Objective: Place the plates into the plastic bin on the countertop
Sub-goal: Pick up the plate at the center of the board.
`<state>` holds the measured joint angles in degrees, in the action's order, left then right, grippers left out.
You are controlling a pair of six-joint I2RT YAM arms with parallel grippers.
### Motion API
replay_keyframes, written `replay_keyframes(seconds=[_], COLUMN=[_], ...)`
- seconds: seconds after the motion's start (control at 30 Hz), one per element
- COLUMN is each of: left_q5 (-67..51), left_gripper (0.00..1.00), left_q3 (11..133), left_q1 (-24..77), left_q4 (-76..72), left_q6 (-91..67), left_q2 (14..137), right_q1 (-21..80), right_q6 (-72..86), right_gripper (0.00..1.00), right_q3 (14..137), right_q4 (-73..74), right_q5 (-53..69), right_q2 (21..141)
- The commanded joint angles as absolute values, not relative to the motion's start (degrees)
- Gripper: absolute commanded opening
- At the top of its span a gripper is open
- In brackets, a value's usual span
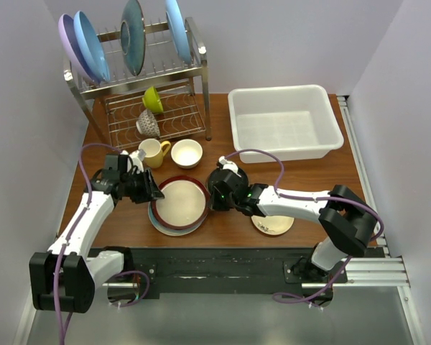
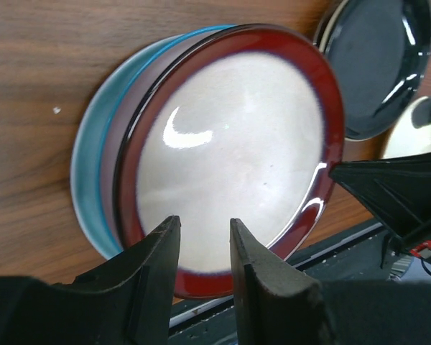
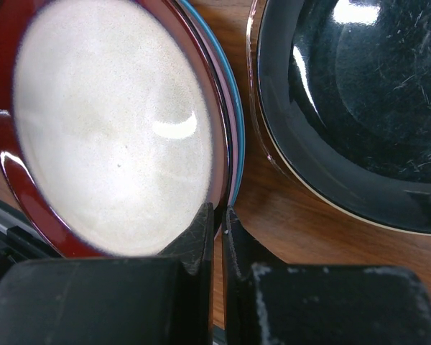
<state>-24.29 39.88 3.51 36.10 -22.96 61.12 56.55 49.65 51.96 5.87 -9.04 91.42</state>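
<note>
A maroon-rimmed cream plate (image 1: 179,203) tops a stack with a pink and a teal plate on the countertop (image 1: 223,154). My right gripper (image 1: 214,194) is shut on its right rim; in the right wrist view the fingers (image 3: 217,219) pinch the rim of the plate (image 3: 108,129). My left gripper (image 1: 152,192) is open, its jaws hovering over the plate's (image 2: 230,144) left rim, midpoint (image 2: 205,233). A glossy black plate (image 3: 359,100) lies right of the stack, mostly under my right wrist. A small cream plate (image 1: 273,225) lies near the front. The white plastic bin (image 1: 284,122) stands empty at the back right.
A steel wire rack (image 1: 140,79) at the back left holds lilac, blue and dark teal plates, a green cup and a patterned bowl. A yellow mug (image 1: 153,152) and a cream bowl (image 1: 187,153) stand just behind the stack. Walls close in on both sides.
</note>
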Motion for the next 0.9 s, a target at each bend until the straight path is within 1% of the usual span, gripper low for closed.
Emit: replay_keyframes(seconds=[0.0, 0.17, 0.3, 0.63, 0.73, 0.83, 0.87], left_q5=[-28.39, -23.13, -19.17, -18.46, -19.94, -20.92, -21.09], left_gripper=[0.38, 0.40, 0.40, 0.41, 0.41, 0.40, 0.37], left_q3=[39.64, 40.34, 41.57, 40.08, 39.82, 39.55, 39.55], left_q1=[4.22, 4.22, 4.22, 4.22, 4.22, 4.39, 4.39], left_q4=[32.52, 34.19, 36.82, 36.56, 35.95, 35.07, 34.72], left_q6=[-22.94, -23.11, -22.76, -23.47, -23.64, -23.99, -23.99], left_q2=[60.03, 58.28, 59.15, 61.17, 62.13, 62.75, 62.93], right_q1=[56.87, 56.51, 55.90, 54.49, 54.14, 53.79, 53.53], right_q6=[49.04, 49.22, 49.39, 49.66, 49.57, 49.75, 49.83], right_gripper=[0.00, 0.00, 0.00, 0.00, 0.00, 0.00, 0.00], right_q3=[52.12, 51.51, 50.45, 46.93, 46.41, 45.62, 45.44], right_q4=[5.54, 6.15, 7.90, 8.88, 9.40, 9.49, 9.84], right_q5=[-8.70, -8.79, -10.28, -12.92, -13.27, -13.27, -13.45], right_q2=[90.35, 90.70, 88.95, 82.18, 81.13, 80.25, 79.98])
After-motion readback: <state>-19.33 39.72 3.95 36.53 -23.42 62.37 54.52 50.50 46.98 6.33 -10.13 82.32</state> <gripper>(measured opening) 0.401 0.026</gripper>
